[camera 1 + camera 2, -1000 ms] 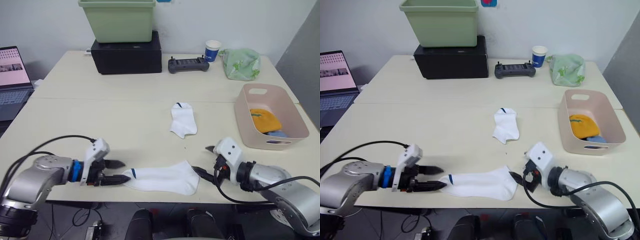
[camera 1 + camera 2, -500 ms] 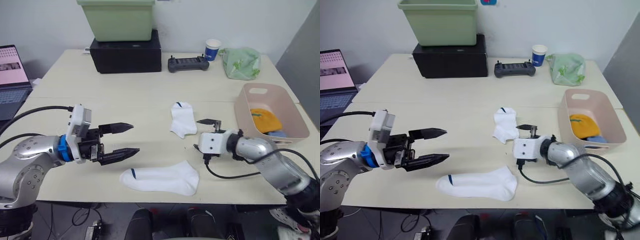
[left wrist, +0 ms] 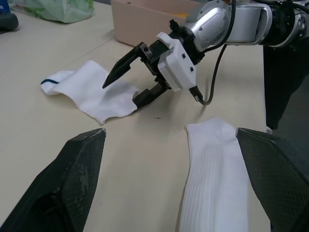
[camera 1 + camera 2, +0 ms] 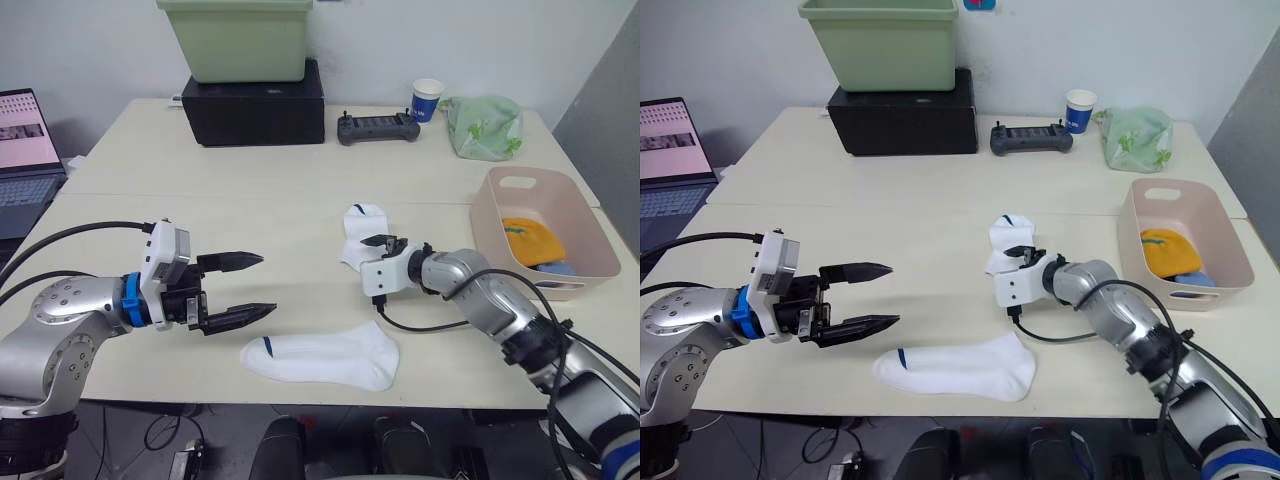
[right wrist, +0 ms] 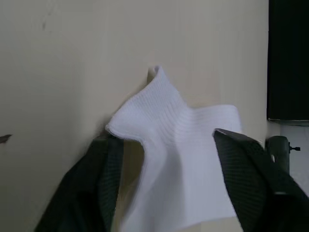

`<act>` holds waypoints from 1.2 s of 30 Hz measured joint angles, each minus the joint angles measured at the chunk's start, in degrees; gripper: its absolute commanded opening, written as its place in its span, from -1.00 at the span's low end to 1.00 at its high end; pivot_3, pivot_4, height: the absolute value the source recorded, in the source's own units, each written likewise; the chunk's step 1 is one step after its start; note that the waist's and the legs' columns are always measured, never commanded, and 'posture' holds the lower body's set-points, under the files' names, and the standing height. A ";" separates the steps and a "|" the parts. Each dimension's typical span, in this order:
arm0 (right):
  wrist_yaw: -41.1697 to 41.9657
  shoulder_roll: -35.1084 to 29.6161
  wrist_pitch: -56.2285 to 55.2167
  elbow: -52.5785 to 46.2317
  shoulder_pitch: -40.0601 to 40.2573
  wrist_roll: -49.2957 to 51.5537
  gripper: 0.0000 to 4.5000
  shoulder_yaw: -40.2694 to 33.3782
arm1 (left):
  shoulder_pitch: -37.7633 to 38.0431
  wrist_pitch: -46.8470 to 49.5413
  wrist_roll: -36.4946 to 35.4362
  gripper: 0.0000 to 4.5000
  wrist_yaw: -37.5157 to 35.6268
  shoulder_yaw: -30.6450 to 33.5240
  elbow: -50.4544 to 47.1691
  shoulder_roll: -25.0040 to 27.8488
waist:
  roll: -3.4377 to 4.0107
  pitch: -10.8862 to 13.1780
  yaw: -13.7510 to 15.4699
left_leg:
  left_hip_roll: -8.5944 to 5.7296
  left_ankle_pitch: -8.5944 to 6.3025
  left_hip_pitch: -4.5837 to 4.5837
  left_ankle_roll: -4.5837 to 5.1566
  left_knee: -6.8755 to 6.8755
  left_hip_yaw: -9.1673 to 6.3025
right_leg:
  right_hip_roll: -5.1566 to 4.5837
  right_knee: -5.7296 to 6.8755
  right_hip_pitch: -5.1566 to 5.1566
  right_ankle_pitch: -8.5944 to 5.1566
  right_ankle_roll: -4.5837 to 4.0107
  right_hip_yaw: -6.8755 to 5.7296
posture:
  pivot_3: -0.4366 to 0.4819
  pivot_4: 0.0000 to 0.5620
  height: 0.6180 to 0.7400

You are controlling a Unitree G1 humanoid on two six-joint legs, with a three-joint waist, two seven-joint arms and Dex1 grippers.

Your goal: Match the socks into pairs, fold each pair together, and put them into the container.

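While the last white pair is unmatched, your attention belongs on the far white sock (image 4: 364, 238), the one lying mid-tabletop (image 4: 250, 200) with its dark-marked toe pointing away from you and its cuff end toward the near edge. Your right gripper (image 4: 384, 244) is already at that cuff end: its jaws are spread, one finger low against the tabletop at the sock's corner and the other raised over the fabric. The wrist camera shows the corner of the sock bunched up between the two fingers — not yet pinched. The sock's long axis runs roughly away from you, so the jaws meet it at its near end, slightly from the right.

The near white sock (image 4: 322, 358) lies flat by the tabletop's front edge, long axis running left to right, toe with the dark mark toward your left. Your left gripper (image 4: 250, 287) hovers just beside and above that toe, jaws wide open and holding nothing, tips pointing right. That makes the left arm nearer for this sock and the right arm nearer for the far one.

The pink container (image 4: 590, 250) sits at the right of the tabletop, well apart from both white socks, with a mustard-orange sock (image 4: 530, 240) and a light blue sock (image 4: 553, 268) inside.
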 measured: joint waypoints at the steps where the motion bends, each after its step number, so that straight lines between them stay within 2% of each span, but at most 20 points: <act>1: 0.03 0.00 -0.28 0.58 -0.10 -0.04 -0.22 -0.18 | 0.00 -0.23 0.20 1.00 -0.03 -0.01 0.21 0.00 | 0.00 0.00 0.00 | 0.00 0.00 0.00 0.00 0.00 0.00 | 0.00 -0.01 0.00 0.00 0.00 0.00 | -0.05 -0.47 0.92; 5: 1.13 0.55 -1.40 1.28 -0.07 0.04 -0.88 -0.37 | -0.67 -0.78 0.69 1.00 -0.17 -0.60 1.54 -0.08 | 0.00 0.00 0.01 | -0.01 0.00 0.00 0.00 0.00 0.00 | -0.01 0.01 0.01 0.00 0.00 0.00 | -0.05 -0.47 0.92; 6: 1.47 0.84 -1.57 1.22 -0.07 0.07 -0.99 -0.37 | -1.08 -0.79 0.70 1.00 -0.09 -1.01 1.60 -0.20 | 0.00 0.00 0.01 | -0.01 0.00 0.00 0.00 0.00 0.00 | 0.00 0.01 0.01 0.00 0.00 0.00 | -0.05 -0.47 0.92; 14: 3.78 5.44 2.23 -3.35 0.53 2.95 -0.99 -4.22 | -2.25 -0.80 0.58 1.00 1.59 -1.01 2.59 -0.54 | 0.01 0.00 -0.11 | 0.00 0.00 0.00 0.00 0.00 -0.05 | 0.02 0.07 0.00 0.00 0.00 -0.03 | -0.05 -0.47 0.92; 19: 4.72 11.67 8.74 -6.82 0.29 6.61 -0.99 -7.32 | -2.32 -0.89 0.58 1.00 3.77 0.71 5.42 -1.29 | 0.01 0.00 -0.10 | 0.02 0.00 0.00 0.00 0.00 -0.05 | 0.01 0.07 0.00 0.00 0.00 -0.04 | -0.05 -0.47 0.92; 23: 4.59 21.08 20.80 -10.67 -2.75 12.58 -0.99 -11.68 | -5.68 -0.46 -0.10 1.00 6.38 3.66 10.40 -1.38 | 0.01 0.00 -0.12 | 0.03 0.00 0.00 -0.01 0.00 -0.10 | 0.05 0.16 -0.04 0.00 0.00 -0.10 | -0.05 -0.47 0.92; 26: 4.12 25.49 28.78 -14.70 -5.08 16.22 -0.99 -14.75 | -8.93 0.58 -0.80 1.00 7.64 5.99 13.50 -1.00 | 0.00 0.00 0.01 | 0.06 0.00 0.00 0.00 -0.01 -0.13 | 0.02 0.11 -0.02 0.00 0.00 -0.18 | -0.05 -0.47 0.92; 29: 2.64 29.97 38.81 -17.64 -5.90 20.74 -0.99 -18.55 | -10.05 0.44 -0.35 1.00 6.75 6.50 16.77 0.89 | 0.00 0.00 0.10 | 0.04 0.00 -0.02 -0.01 -0.02 -0.09 | -0.07 0.10 -0.03 0.00 0.00 -0.20 | -0.05 -0.47 0.92; 31: 0.51 33.22 48.02 -21.65 -6.17 24.52 -0.99 -23.57 | -10.20 0.19 0.65 1.00 5.64 6.46 17.67 2.19 | 0.00 0.00 0.12 | 0.03 0.00 -0.03 -0.01 -0.04 -0.11 | -0.12 0.10 -0.04 0.00 0.00 -0.21 | -0.05 -0.47 0.92; 33: -1.91 34.28 55.13 -25.68 -5.26 26.82 -0.99 -27.69 | -10.36 0.20 0.86 1.00 5.49 5.62 17.38 2.27 | -0.02 -0.02 0.24 | -0.01 0.01 -0.03 -0.01 -0.06 -0.14 | -0.22 0.07 0.00 0.00 0.00 -0.21 | -0.05 -0.47 0.92; 36: -5.26 33.39 63.14 -28.10 0.41 28.45 -0.99 -32.09 | -10.36 0.87 1.14 1.00 5.91 3.42 17.19 1.61 | -0.06 -0.04 0.25 | -0.07 0.01 -0.03 -0.01 -0.06 -0.09 | -0.29 0.04 0.01 0.00 0.01 -0.18 | -0.05 -0.47 0.92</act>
